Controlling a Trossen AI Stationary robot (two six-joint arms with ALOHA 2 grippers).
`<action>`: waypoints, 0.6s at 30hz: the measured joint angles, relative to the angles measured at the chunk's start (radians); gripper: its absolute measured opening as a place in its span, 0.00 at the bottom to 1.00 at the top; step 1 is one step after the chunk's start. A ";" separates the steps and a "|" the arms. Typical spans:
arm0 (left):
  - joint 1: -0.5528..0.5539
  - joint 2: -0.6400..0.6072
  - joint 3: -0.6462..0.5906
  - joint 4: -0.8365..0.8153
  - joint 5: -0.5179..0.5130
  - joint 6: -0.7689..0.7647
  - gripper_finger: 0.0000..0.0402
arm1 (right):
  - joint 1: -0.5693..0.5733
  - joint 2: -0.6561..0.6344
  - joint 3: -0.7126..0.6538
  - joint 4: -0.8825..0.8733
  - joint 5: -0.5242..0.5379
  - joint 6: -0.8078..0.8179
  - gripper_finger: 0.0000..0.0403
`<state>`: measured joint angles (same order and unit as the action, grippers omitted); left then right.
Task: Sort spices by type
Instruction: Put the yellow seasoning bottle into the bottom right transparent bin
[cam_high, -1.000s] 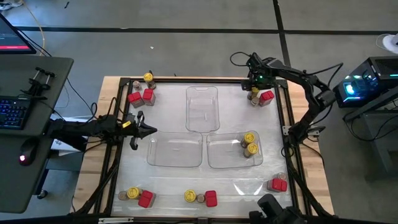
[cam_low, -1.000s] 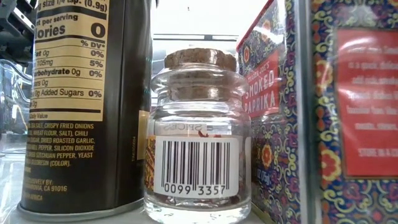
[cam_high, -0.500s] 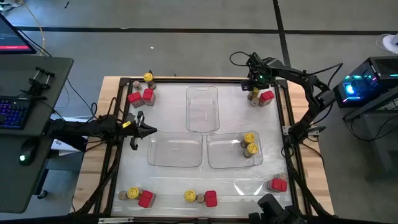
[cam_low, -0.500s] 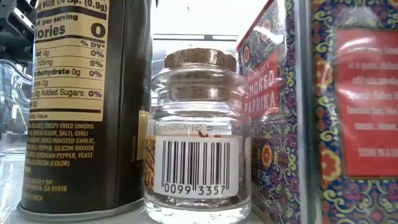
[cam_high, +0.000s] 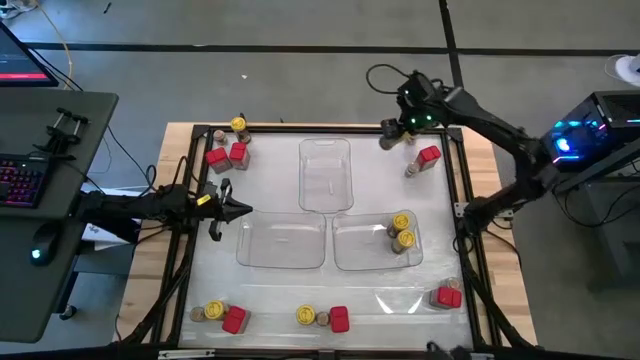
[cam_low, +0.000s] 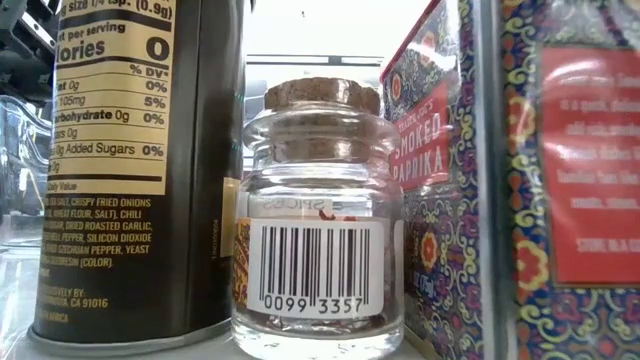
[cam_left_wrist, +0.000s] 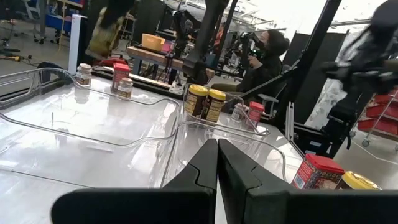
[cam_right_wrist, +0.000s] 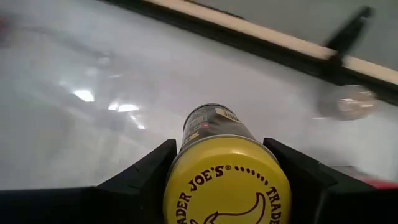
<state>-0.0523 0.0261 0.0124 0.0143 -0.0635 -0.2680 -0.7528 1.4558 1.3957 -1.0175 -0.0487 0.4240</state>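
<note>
Surface (cam_high: 280, 290): 3 clear trays (cam_high: 325, 175) | Right gripper (cam_right_wrist: 217, 186), far right corner: jaws clamped on yellow-lidded jar (cam_right_wrist: 225, 174), lifted; risk: grip sits high near lid, jar may slip | Left gripper (cam_left_wrist: 217, 163), left edge: jaws together, idle

The high view looks straight down on the whole tabletop (cam_high: 290, 290) from well above, while the low view sits at tabletop height, pressed close against a cork-stoppered jar (cam_low: 322, 215) between a dark tin (cam_low: 140, 165) and a paprika box (cam_low: 435, 170). The left wrist view looks level across the clear trays (cam_left_wrist: 124, 118) toward the room and shares the two yellow-lidded jars (cam_left_wrist: 206, 102) with the high view; the right wrist view looks down from very near on one yellow lid (cam_right_wrist: 227, 180).
</note>
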 joint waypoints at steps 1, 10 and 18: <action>0.000 0.000 0.000 0.000 0.000 0.000 0.00 | 0.030 -0.021 0.003 -0.007 -0.015 0.015 0.53; 0.000 0.000 0.000 0.000 0.000 0.000 0.00 | 0.436 -0.099 -0.005 -0.063 -0.174 0.116 0.53; 0.000 0.000 0.000 0.000 0.000 0.000 0.00 | 0.742 -0.038 -0.005 -0.086 -0.186 0.206 0.53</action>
<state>-0.0523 0.0257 0.0124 0.0143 -0.0633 -0.2680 -0.0108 1.4177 1.3907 -1.1034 -0.2348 0.6297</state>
